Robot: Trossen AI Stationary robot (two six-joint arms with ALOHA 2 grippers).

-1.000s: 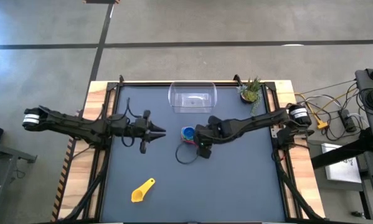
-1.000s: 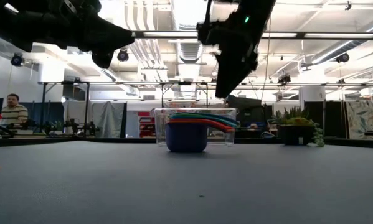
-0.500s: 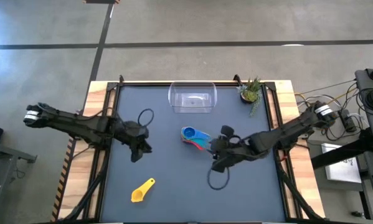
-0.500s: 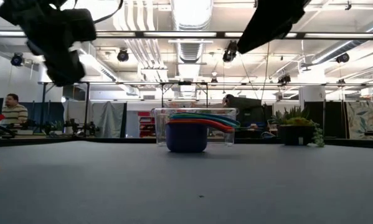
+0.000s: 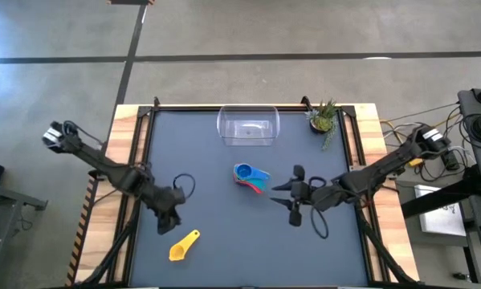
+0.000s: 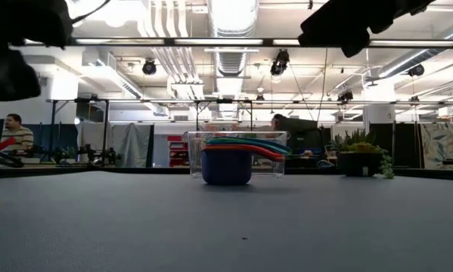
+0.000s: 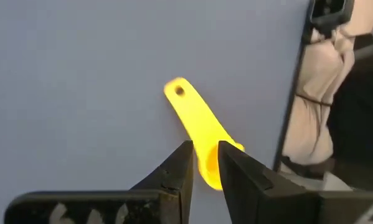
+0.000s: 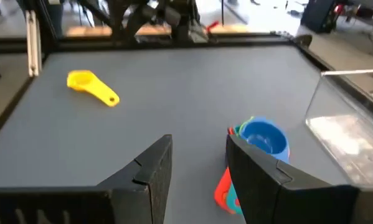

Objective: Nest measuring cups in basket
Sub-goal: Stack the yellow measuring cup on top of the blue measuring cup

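A stack of nested measuring cups (image 5: 249,177), blue bowl on top with red and teal handles fanning out, stands on the mat in front of the clear basket (image 5: 224,128). It also shows in the low view (image 6: 226,168) and right wrist view (image 8: 264,138). A lone yellow cup (image 5: 184,245) lies bowl up near the near edge. My left gripper (image 5: 166,223) hovers just above and beside the yellow cup (image 7: 195,118), fingers a narrow gap apart (image 7: 203,149). My right gripper (image 5: 277,193) is open (image 8: 198,146), to the right of the stack, touching nothing.
A small potted plant (image 5: 324,117) stands at the far right corner beside the basket. The dark mat (image 5: 224,265) is bordered by a wooden table frame (image 5: 128,120). People and lab equipment show in the room beyond the table.
My left gripper has swung from the table's middle toward the near left, tipping downward over the yellow cup. My right gripper has drawn back from over the stack toward the right and near edge. The stack has stayed where it was.
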